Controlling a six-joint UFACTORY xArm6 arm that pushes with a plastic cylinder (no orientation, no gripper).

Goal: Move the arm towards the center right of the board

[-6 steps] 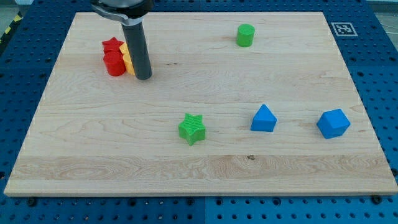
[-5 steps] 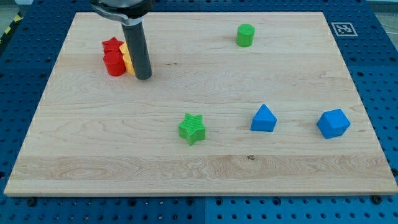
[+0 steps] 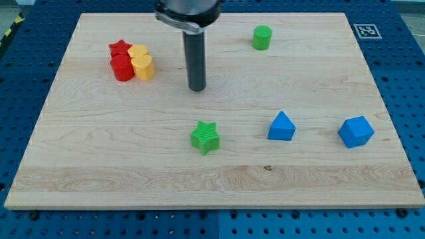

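The arm (image 3: 187, 12) is running off the view's top edge, and the red blocks (image 3: 121, 61) are crowding together, their shapes clear.

Free room and obstacles on the board (image 3: 80, 166). My tip (image 3: 197, 88) stands on bare wood, apart from every block. Toward the right edge's middle, the wood lies open between the green cylinder (image 3: 262, 38) near the top edge and the blue pyramid-like block (image 3: 281, 126) and blue cube (image 3: 355, 131) lower down.
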